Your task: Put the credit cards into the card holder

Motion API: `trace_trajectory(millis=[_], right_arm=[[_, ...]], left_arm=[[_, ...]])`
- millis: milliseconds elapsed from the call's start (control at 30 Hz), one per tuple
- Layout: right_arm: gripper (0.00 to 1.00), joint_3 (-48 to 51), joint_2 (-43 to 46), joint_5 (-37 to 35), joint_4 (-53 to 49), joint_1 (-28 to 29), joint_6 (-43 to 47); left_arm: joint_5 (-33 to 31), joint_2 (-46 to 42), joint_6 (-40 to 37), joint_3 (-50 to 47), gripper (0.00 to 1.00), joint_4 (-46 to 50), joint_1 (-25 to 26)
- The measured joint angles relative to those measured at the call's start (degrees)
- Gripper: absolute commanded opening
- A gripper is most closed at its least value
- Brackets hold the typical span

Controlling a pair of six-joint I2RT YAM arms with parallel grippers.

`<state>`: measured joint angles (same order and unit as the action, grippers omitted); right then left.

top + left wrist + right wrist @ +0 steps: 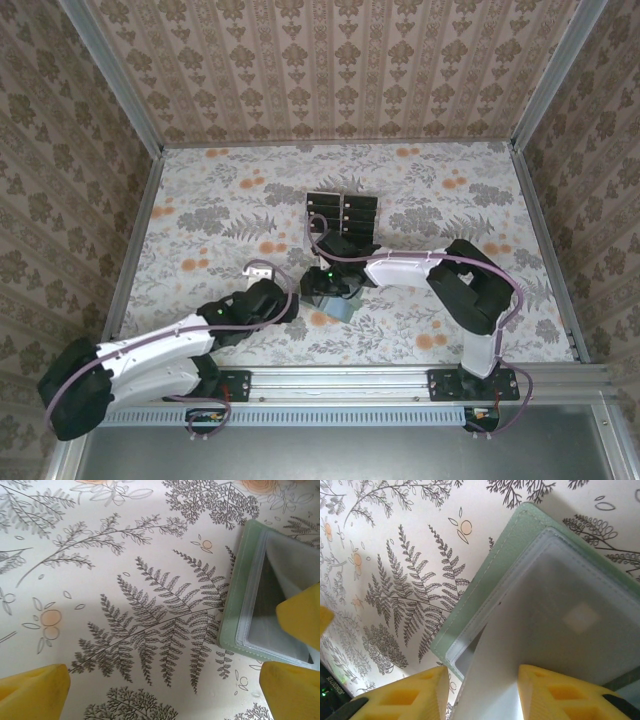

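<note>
Left arm (160,350) stretches forward and inward, left gripper (165,682) spread wide; right arm (400,268) folds inward, right gripper (482,685) seemingly half parted.

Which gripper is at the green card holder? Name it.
The right gripper: its fingers straddle a clear sleeve of the card holder; the left gripper hangs beside it, over the table.

Fern-printed tablecloth (230,200) spreads between damask-papered walls (330,60).

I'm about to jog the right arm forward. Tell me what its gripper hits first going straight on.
The right gripper would meet the card holder first: its clear sleeve lies directly ahead, reaching between the parted fingers. How near is hard to judge.
</note>
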<state>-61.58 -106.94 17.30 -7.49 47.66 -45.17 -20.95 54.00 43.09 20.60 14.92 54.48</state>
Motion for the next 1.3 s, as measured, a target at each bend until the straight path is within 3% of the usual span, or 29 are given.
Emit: trace_trajectory(millis=[367, 533, 833, 1067, 1300], right_arm=[[0.56, -1.27, -0.22, 1.70, 0.98, 0.02, -0.17], [0.58, -1.25, 4.48, 1.44, 0.00, 0.02, -0.15], [0.51, 5.14, 18.27, -3.26, -2.36, 0.31, 0.26], [0.43, 11.47, 16.06, -4.55, -1.53, 3.15, -0.61], [0.40, 14.97, 13.18, -5.40, 0.55, 4.24, -1.18]], left_arm=[[0.31, -2.19, -0.13, -0.11, 1.00, 3.08, -3.06], [0.83, -0.76, -0.90, 0.31, 1.00, 3.13, -4.15], [3.58, 7.34, -5.57, 6.05, 1.00, 2.25, -7.26], [5.31, 18.56, -10.97, 13.42, 1.00, -1.14, -8.48], [6.03, 23.76, -12.44, 14.25, 1.00, -3.15, -8.83]])
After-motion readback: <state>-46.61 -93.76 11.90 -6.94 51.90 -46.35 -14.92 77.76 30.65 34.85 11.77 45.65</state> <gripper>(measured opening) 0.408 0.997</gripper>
